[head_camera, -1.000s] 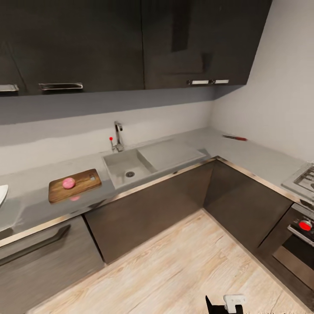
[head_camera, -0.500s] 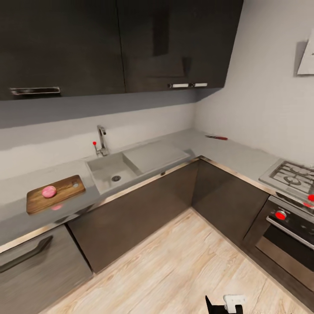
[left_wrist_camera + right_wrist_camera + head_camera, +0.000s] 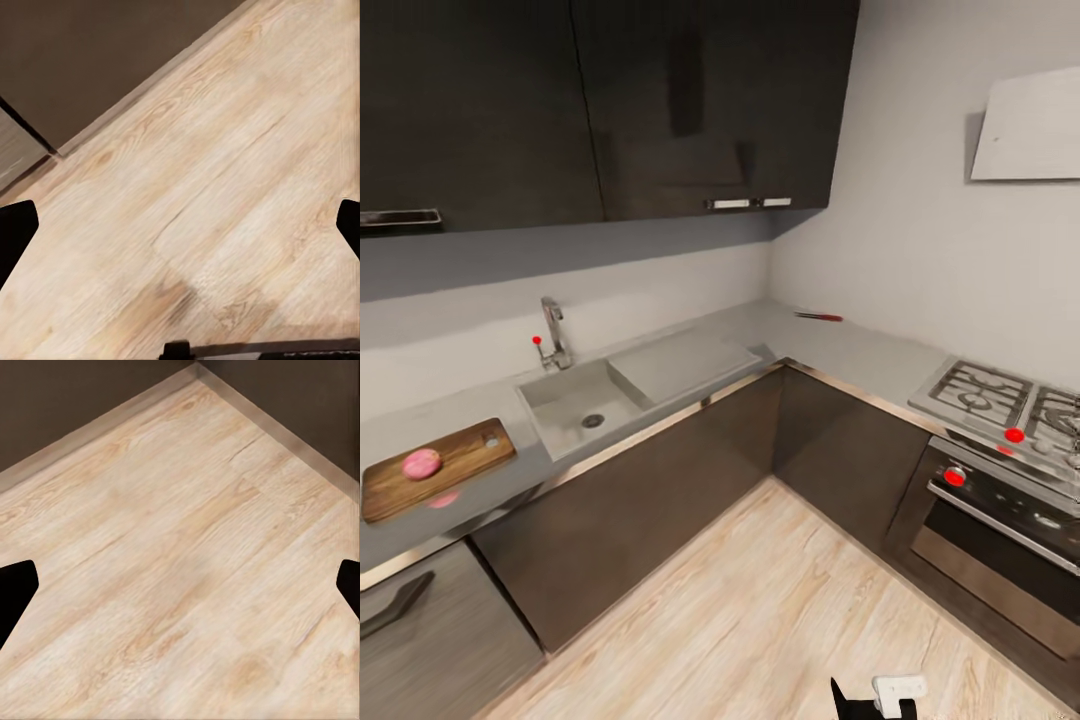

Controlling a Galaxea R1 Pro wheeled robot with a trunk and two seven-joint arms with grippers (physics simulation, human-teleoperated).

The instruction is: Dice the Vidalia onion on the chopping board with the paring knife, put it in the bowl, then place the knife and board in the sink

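Vidalia onion (image 3: 421, 463) is seen on the chopping board (image 3: 435, 469) beside the sink (image 3: 582, 404); paring knife (image 3: 818, 316) lies far along the table (image 3: 840, 345). Both claws are spread, released.

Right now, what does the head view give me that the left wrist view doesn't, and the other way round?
Head view: the Vidalia onion resting on the chopping board, the sink with nothing in the basin, and the paring knife lying on the countertop round the corner, near the stove. Left wrist view: the left gripper, fingers wide apart, with nothing between them. Both show the wood floor and dark cabinet fronts.
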